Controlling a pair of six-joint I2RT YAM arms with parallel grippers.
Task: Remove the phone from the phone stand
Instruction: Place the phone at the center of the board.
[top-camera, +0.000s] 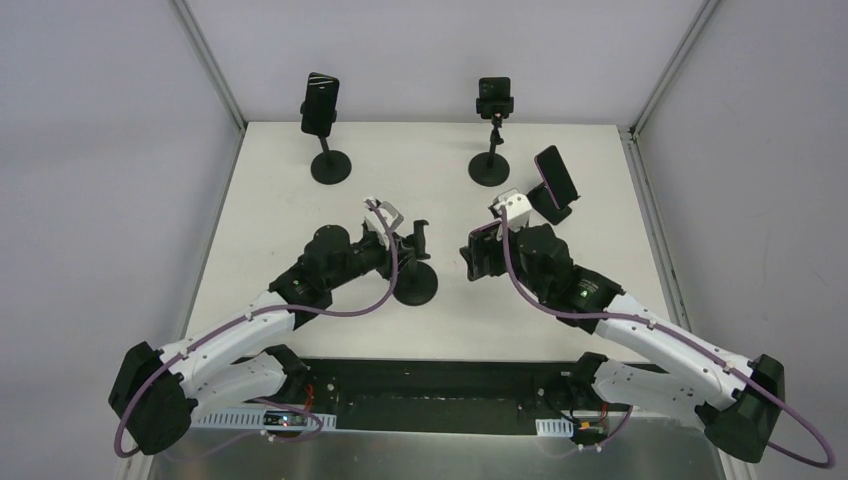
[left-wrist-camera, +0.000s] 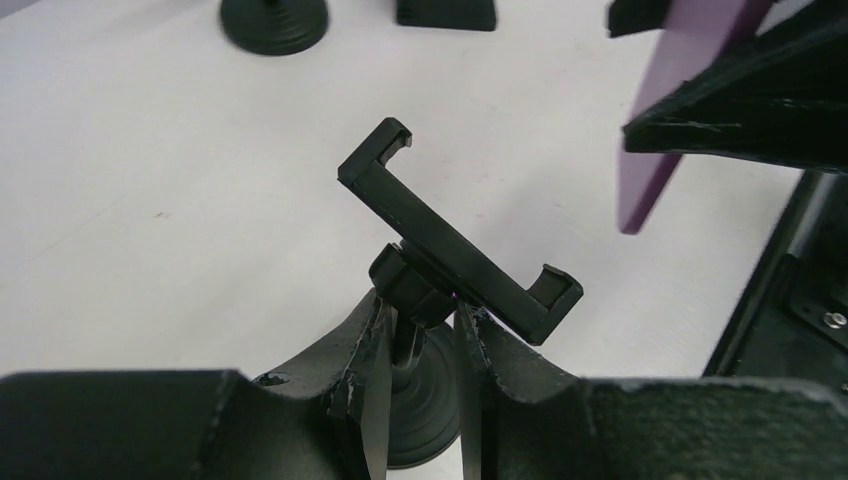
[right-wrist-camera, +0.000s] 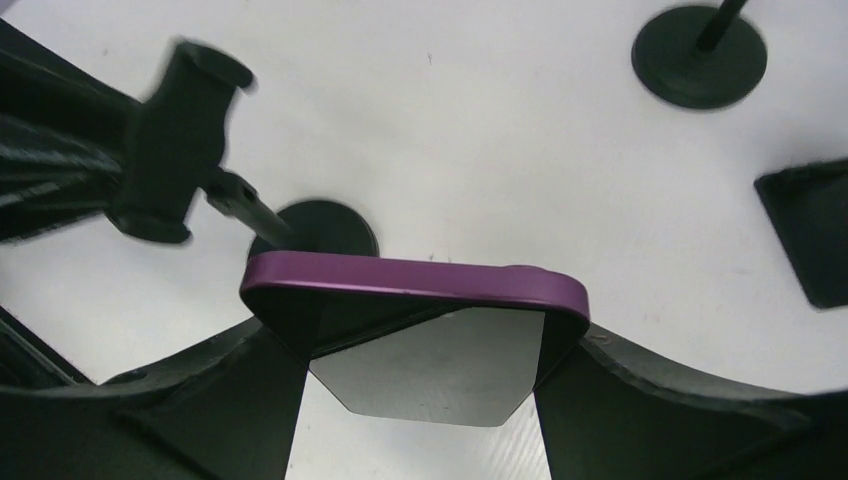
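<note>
Your right tool (right-wrist-camera: 420, 380) clamps the phone (right-wrist-camera: 415, 285), out of the phone stand (left-wrist-camera: 455, 235) that your left tool (left-wrist-camera: 425, 340) grips: carry the phone aside, lower it flat onto the counter (top-camera: 290, 200)

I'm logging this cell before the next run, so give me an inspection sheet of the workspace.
Surface: white table.
Job's things: purple phone is out of the near stand and held off the table; the stand's clamp is empty.
Clutter: left far stand and right far stand each carry a phone; another phone leans on a low black stand by the purple phone.
Grippers: left gripper has its jaws closed on the near stand's stem; right gripper has its jaws closed on the purple phone.
Cables: a purple cable runs along each arm, looping loose at the bases.
Surroundings: grey walls, metal frame posts.
</note>
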